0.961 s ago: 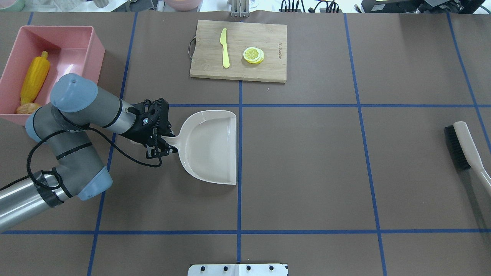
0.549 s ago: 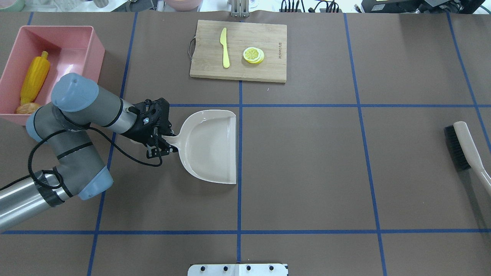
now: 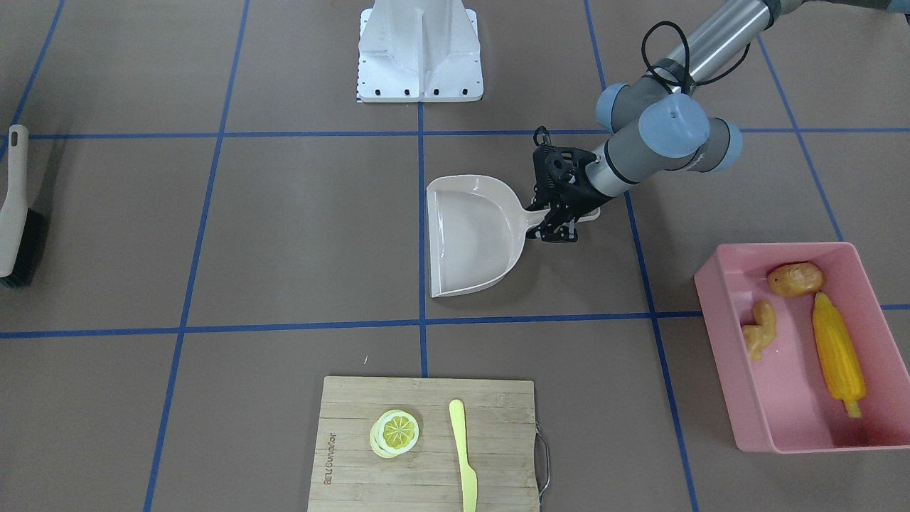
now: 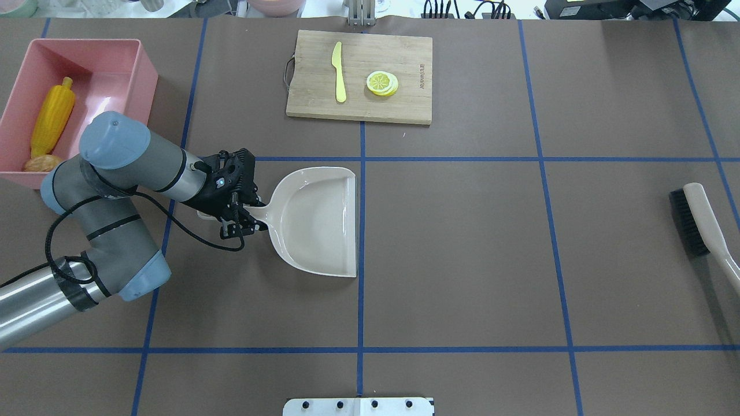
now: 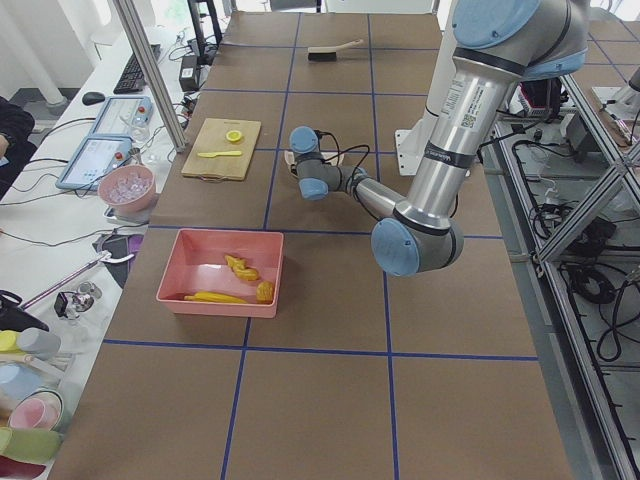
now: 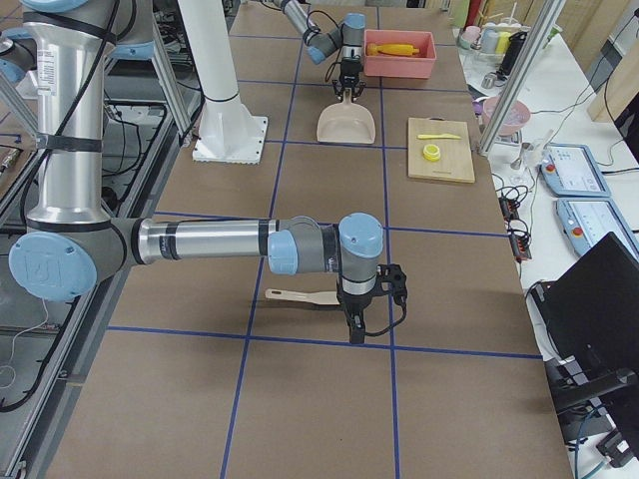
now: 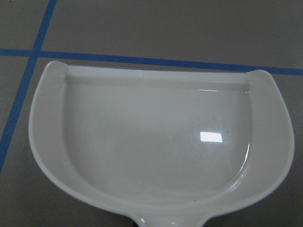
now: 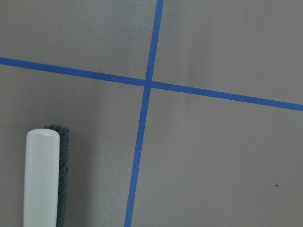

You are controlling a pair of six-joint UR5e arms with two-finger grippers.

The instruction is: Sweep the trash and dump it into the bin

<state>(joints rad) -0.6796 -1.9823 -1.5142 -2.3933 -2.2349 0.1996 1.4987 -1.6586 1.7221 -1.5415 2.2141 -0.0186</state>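
Only the left arm creeps slightly rightward; the left gripper is easing open around the beige plastic dustpan handle, flat on the counter; the right gripper, I cannot tell.

Left arm on my overhead feed reaches in from the lower left, folds sharply at the elbow and doubles back, forearm slanting out toward the middle. The wrist is pitched forward and down, and the left gripper sits low with its black fingers either side of the dustpan handle, jaws easing open around it. Right arm, from the right-side camera, has its upper section standing tall and its forearm stretched out level and low, wrist bent so the right gripper points straight down. I can't make out how its jaws stand.
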